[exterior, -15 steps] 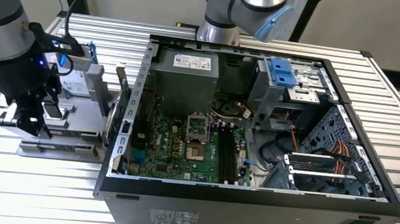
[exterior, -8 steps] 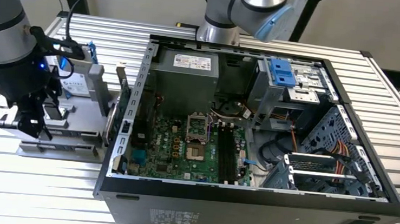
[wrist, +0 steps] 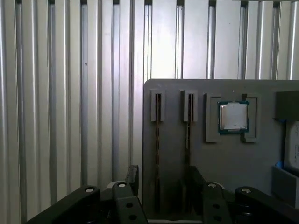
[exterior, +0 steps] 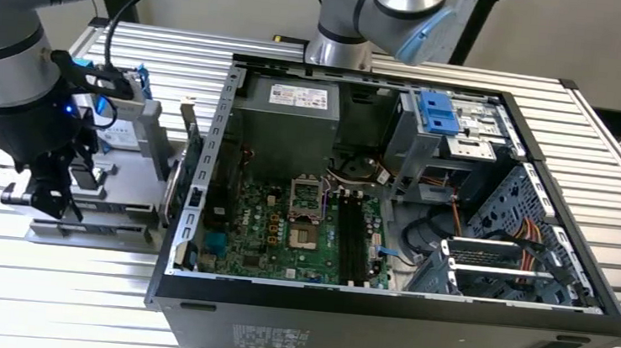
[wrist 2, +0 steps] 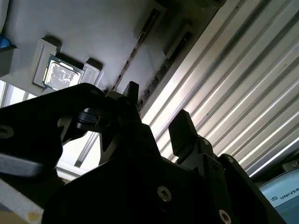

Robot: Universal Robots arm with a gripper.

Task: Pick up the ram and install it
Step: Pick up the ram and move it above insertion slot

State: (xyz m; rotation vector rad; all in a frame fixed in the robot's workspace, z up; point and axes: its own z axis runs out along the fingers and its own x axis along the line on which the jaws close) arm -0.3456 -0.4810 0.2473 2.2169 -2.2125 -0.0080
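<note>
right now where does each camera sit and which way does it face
Exterior view: off the arm, above, looking down on the open black computer case; hand at the exterior view's left.
First wrist view: on the wrist, facing past the open hand onto the grey parts tray.
Second wrist view: likewise, slanted.
Both wrist views share the square silver processor chip.

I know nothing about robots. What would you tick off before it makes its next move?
1. End effector open and empty: ok.
2. Ram standing on edge in its tray slot: ok.
3. End effector lined up over the ram: cannot tell.
4. Computer case open, board exposed: ok.
5. Black motherboard slots look free: ok.
</note>
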